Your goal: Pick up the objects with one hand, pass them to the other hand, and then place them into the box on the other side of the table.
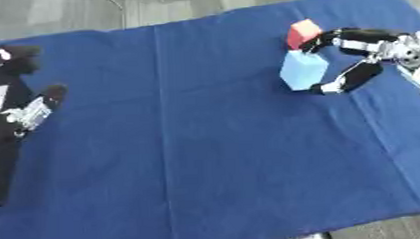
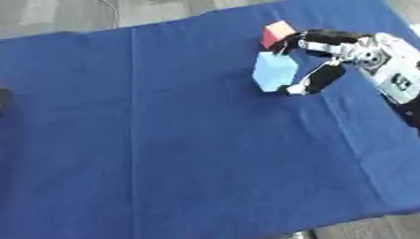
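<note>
A desk covered in a dark blue cloth [image 1: 206,141] fills both views, and the work sits at its far right: a pale blue foam-like cube [image 1: 302,69] rests on the cloth, tipped slightly, with a smaller red block [image 1: 303,32] just behind it at its upper corner, near enough that they may touch. The robot's right hand [image 2: 334,57], black with silver joints, comes in from the right edge and brackets the pale blue cube, the upper fingers [image 2: 308,38] curled over toward the red block's side and the lower part, likely the thumb, hooked round the cube's near bottom corner. The fingers look spread wide round the cube; whether they press on its faces I cannot tell, though the cube's tilt suggests it is being taken up, so the pick-up seems the step in hand. The left hand [image 1: 36,110] waits at the left edge, fingers relaxed and holding nothing, probably kept there to receive the pass. No box shows in either view, so the drop spot lies out of sight, presumably on the left side
</note>
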You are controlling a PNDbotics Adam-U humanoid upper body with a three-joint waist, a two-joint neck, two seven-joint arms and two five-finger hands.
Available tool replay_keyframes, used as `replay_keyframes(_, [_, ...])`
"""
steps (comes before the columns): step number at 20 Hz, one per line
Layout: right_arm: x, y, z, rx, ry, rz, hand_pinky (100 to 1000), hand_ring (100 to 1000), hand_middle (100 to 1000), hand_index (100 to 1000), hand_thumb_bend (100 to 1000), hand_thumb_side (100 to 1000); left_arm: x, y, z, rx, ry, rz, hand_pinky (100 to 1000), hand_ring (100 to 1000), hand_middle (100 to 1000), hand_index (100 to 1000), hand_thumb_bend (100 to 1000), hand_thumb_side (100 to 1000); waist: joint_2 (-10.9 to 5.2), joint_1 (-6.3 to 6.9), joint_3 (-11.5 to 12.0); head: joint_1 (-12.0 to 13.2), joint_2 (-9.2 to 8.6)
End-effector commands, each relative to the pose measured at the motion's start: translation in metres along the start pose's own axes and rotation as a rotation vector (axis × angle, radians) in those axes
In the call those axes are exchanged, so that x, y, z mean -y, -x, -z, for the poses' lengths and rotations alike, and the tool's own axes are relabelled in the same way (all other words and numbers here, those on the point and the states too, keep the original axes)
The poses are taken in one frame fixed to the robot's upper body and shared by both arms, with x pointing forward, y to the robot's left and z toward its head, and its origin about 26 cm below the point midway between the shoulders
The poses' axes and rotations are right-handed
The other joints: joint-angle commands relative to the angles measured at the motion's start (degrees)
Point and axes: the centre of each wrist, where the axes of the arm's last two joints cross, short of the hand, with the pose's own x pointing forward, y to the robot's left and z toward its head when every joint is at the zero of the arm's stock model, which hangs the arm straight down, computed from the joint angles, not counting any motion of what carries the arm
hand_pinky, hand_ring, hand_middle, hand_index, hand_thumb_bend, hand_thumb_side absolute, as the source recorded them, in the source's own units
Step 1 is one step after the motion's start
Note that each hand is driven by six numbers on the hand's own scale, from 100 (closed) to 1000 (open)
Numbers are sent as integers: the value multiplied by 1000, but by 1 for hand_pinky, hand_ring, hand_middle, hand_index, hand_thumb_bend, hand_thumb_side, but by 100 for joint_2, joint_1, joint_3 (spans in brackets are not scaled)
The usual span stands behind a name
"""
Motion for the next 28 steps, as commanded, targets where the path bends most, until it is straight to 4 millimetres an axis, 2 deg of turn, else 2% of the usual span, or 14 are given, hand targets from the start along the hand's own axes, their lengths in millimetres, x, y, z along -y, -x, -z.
replay_keyframes(1, [7, 2, -2, -6, -1, -16, 935, 856, 854, 942, 395, 441, -7, -4, 2, 23, -12, 12, 743, 692, 650, 843, 467, 823, 13, 68, 16, -21, -15])
replay_keyframes(14, [7, 3, -1, -25, 15, -69, 931, 863, 868, 956, 423, 444, -8, -4, 2, 25, -11, 14, 740, 726, 650, 844, 462, 825, 22, 68, 33, -39, -15])
replay_keyframes(28, [32, -17, -8, 40, 135, -128, 931, 864, 868, 956, 448, 433, -6, 0, 0, 8, -5, 17, 739, 729, 671, 844, 456, 830, -2, 55, -8, -2, -15])
